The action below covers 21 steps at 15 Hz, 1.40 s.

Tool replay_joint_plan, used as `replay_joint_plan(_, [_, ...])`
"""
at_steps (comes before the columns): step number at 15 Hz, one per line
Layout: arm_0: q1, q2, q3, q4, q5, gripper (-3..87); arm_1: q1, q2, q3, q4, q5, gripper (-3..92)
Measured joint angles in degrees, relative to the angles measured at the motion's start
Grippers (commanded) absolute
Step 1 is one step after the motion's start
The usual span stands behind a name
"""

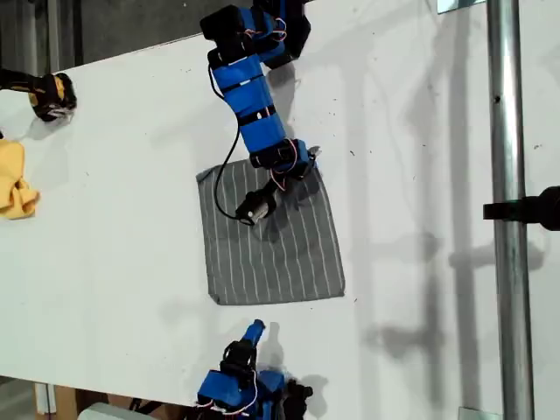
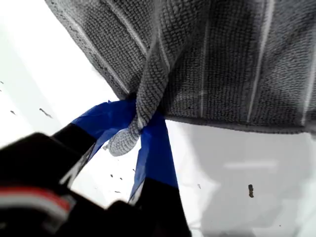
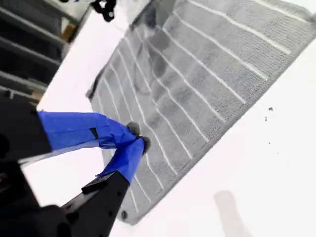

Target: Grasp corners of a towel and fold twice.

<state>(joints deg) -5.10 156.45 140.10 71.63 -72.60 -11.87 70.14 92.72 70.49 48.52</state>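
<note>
White bench (image 1: pixel 131 245) fills most of the exterior view. Grey striped towel (image 1: pixel 280 254) lies spread on it, approx. centre of frame, stripes running top to bottom. It looks flat except at its upper right.

Metal pole (image 1: pixel 507 210) runs top to bottom along the right of the exterior view, w/ a black clamp partway down.

First arm (image 1: pixel 254 105) comes in from top centre, blue w/ black joints, and reaches down to the towel's upper-right corner (image 1: pixel 308 168). Second arm (image 1: pixel 236 385) sits at bottom centre, just below the towel's lower edge, not touching it.

Yellow cloth (image 1: pixel 16 179) is bunched at the left edge of the exterior view, well apart from the towel. A black-and-yellow object (image 1: pixel 48 94) is above it, upper left.

My first pincer (image 1: pixel 302 162) (image 2: pixel 136 133): blue tips clamped on the towel (image 2: pixel 222 64) at that corner (image 2: pixel 121 140). The fabric is gathered into a narrow fold between the tips, w/ the tip of the fold poking out on the near side.

My second pincer (image 1: pixel 254 331) (image 3: pixel 137 143): blue tips closed together, nothing between them. It points toward the towel (image 3: pixel 197 79) from off its lower edge. No contact seen in the exterior view.
</note>
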Motion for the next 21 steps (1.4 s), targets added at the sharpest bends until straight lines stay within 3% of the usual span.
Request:
replay_joint_plan(5, [9.8, -32.0, -24.8, 0.3, 11.1, -1.5, 0.0, 0.0, -0.1, 0.1, 0.0, -0.1])
replay_joint_plan(10, [17.1, -50.3, -40.8, 1.2, 13.6, -1.4, 0.0, 0.0, -0.1, 0.4, -0.2, -0.1])
replay_joint_plan(11, [18.0, -52.1, -41.9, 0.9, 14.4, 5.9, 0.0, -0.2, -0.2, 0.5, -0.3, -0.1])
replay_joint_plan(12, [18.5, -53.3, -42.6, 1.1, 14.4, 23.3, 0.0, -0.4, -0.6, 0.8, -0.4, -0.1])
replay_joint_plan(13, [18.5, -53.4, -43.3, 1.9, 13.5, 28.6, 0.0, -0.5, -0.6, 0.8, -0.4, -0.1])
replay_joint_plan(18, [18.5, -53.4, -43.7, 3.7, 14.0, 30.4, 0.0, -0.6, -0.8, 0.8, -0.4, -0.1])
replay_joint_plan(21, [18.5, -53.3, -37.4, -0.5, 12.7, 29.4, 0.0, -0.6, -0.8, 0.8, -0.4, -0.1])
